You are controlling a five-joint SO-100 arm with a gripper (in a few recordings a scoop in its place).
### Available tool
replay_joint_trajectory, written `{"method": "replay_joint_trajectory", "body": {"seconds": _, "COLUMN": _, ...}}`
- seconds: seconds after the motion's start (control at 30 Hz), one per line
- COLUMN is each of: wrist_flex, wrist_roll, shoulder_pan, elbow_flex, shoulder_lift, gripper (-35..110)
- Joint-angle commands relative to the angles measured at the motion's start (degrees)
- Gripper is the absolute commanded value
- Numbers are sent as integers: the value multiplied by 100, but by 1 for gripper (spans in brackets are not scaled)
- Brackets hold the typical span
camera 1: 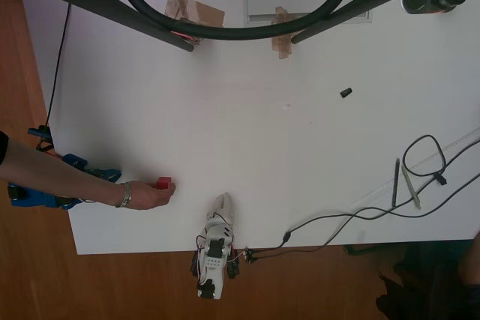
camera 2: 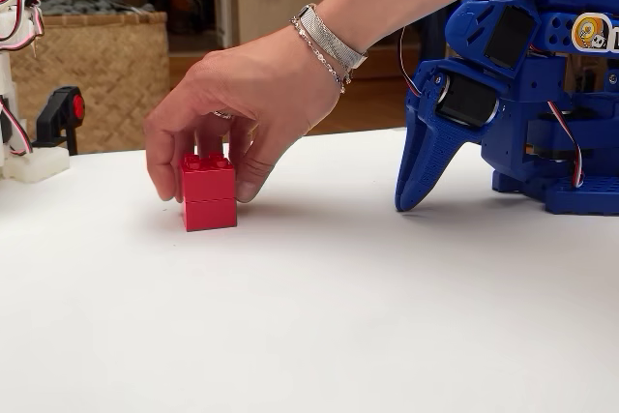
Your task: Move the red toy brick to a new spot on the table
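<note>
At the left of the fixed view, a person's hand curls down over the red toy brick, thumb and fingers closed on its sides, probably to set it somewhere for the robot. The brick stands upright on the table; its seam suggests two stacked pieces. The fingertips behind it are hidden, so how firmly it is pinched is unclear. From overhead, the brick lies near the table's left near corner, touching the hand. Further right in the fixed view, the blue gripper points down, tip at the tabletop, apparently parked clear of the hand. It holds nothing; from this side I cannot tell whether its jaws are parted. The arm is cut off at the right edge
</note>
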Motion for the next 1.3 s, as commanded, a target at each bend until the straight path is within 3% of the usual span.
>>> {"method": "replay_joint_trajectory", "body": {"seconds": 0.0, "wrist_flex": 26, "wrist_roll": 18, "shoulder_pan": 18, "elbow_flex": 185, "shoulder_lift": 193, "gripper": 2}}
{"method": "replay_joint_trajectory", "body": {"seconds": 1.07, "wrist_flex": 26, "wrist_roll": 18, "shoulder_pan": 18, "elbow_flex": 185, "shoulder_lift": 193, "gripper": 2}}
{"method": "replay_joint_trajectory", "body": {"seconds": 1.27, "wrist_flex": 44, "wrist_roll": -290, "shoulder_pan": -123, "elbow_flex": 185, "shoulder_lift": 193, "gripper": 13}}
